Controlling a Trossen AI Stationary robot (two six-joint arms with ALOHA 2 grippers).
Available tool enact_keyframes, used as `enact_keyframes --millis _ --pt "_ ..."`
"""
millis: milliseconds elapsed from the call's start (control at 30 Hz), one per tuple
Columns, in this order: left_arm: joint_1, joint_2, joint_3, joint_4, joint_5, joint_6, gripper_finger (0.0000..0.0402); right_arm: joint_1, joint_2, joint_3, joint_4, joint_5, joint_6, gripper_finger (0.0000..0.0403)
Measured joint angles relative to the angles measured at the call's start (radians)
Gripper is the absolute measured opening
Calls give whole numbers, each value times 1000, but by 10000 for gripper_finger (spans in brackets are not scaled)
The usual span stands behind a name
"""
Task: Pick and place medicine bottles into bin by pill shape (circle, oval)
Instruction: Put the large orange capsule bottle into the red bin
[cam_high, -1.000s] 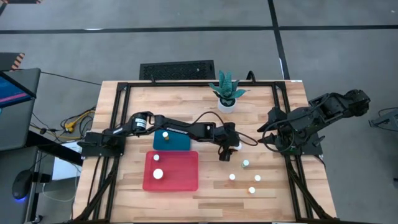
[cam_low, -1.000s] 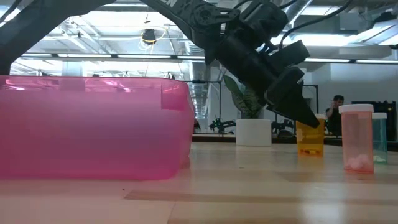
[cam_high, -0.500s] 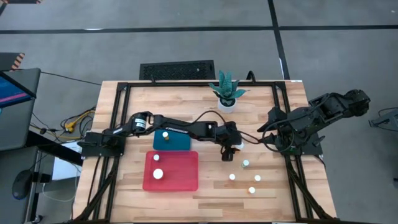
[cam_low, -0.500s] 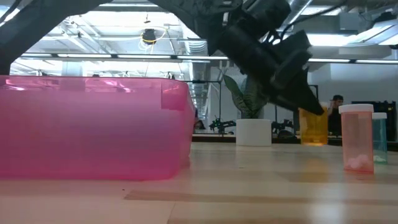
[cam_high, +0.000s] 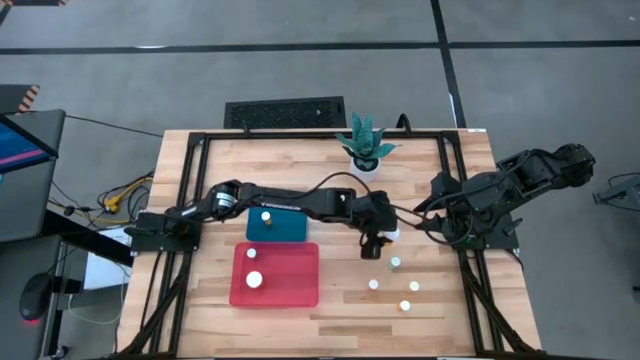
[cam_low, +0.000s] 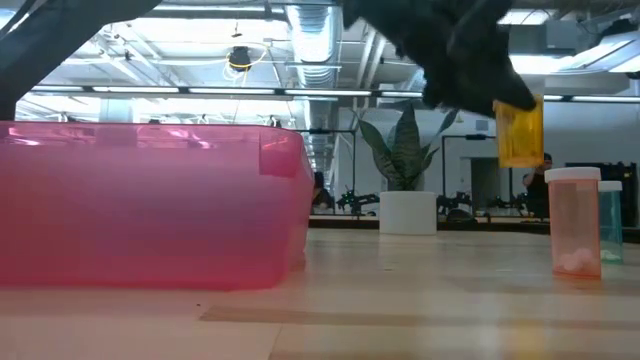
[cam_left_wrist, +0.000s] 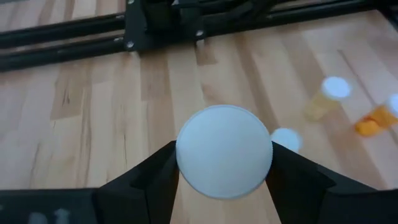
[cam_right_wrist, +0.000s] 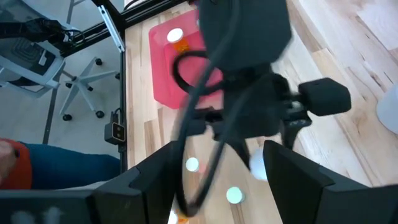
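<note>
The left hand (cam_high: 372, 243) was clamped on an amber bottle (cam_low: 519, 131), lifted above the worktop (cam_high: 330, 310). Three bottles lay already in bins; four waited beside it. The right hand (cam_right_wrist: 211, 186) stood apart, empty.

The left arm stretched long across the middle, elbow low, its left gripper (cam_high: 372, 243) pointing down past the centre with the jaws closed around a small white-capped bottle (cam_left_wrist: 224, 151), lifted clear of the surface. The right arm stayed folded at the right edge, the right gripper (cam_high: 437, 205) raised above the surface, jaws spread apart and holding nothing.
</note>
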Motion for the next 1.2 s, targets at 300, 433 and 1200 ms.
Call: enact_keyframes --millis 300,433,1200 --pt "-28 -33 158 -270 6 20 205 0 0 0 0 0 -22 240" --pt "-42 -104 159 -343 6 16 206 0 0 0 -3 0 -29 240" --pt "-312 -548 160 -785 -459 -265 206 0 0 0 16 0 -47 240"
